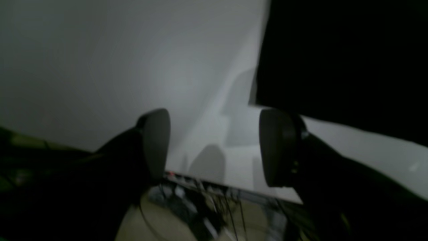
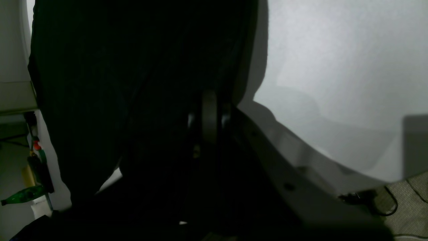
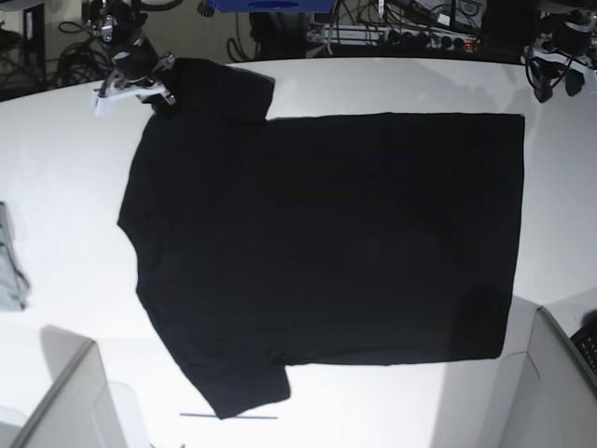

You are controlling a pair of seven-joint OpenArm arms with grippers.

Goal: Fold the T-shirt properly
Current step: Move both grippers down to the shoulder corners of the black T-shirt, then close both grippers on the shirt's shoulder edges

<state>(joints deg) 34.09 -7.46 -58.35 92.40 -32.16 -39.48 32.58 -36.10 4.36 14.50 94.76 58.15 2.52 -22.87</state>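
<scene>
1. White table [image 3: 373,84] filling the base view; cables and power strips [image 3: 392,33] along the 12 o'clock edge; grey cloth piece [image 3: 9,261] at 9 o'clock.
2. T-shirt [image 3: 326,252] spread flat, black, sleeves at 11 and 7 o'clock, hem toward 3 o'clock.
3. Right gripper [image 3: 140,79] at 11 o'clock, clenched on the upper sleeve.
4. Left gripper [image 1: 214,147] spread wide, holding nothing; shirt edge just beside one finger [image 1: 277,147].
</scene>
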